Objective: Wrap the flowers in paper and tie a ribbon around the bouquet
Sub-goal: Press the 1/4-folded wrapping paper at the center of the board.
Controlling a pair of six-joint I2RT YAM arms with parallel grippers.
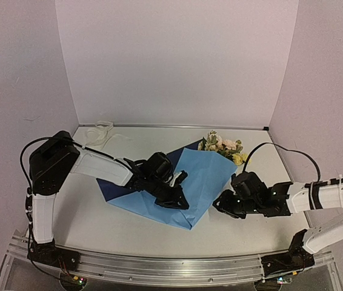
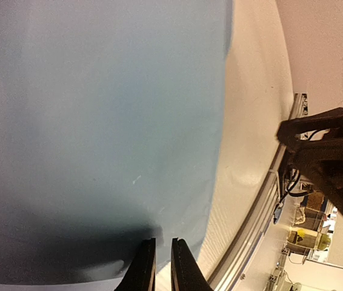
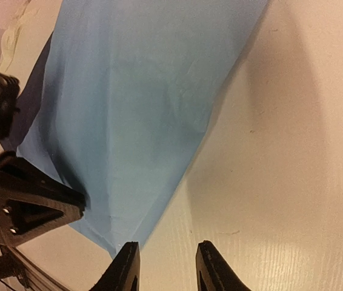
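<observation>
While the paper (image 1: 205, 182) lies folded mid-table, the left gripper (image 2: 163, 242) rests on its near side, jaws nearly together, any pinch unclear. The right gripper (image 3: 165, 248), jaws apart and empty, sits at 4 o'clock. The flowers (image 1: 223, 145) show only blooms at 1 o'clock, stems hidden. The ribbon (image 1: 102, 130) bunches at 11 o'clock.

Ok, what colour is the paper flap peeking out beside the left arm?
Dark navy flap, unlike the light blue paper; best in top external view.

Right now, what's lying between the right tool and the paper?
Nothing but bare table: in the right wrist view the right tool points at the paper's near corner, with only tabletop showing between them.
</observation>
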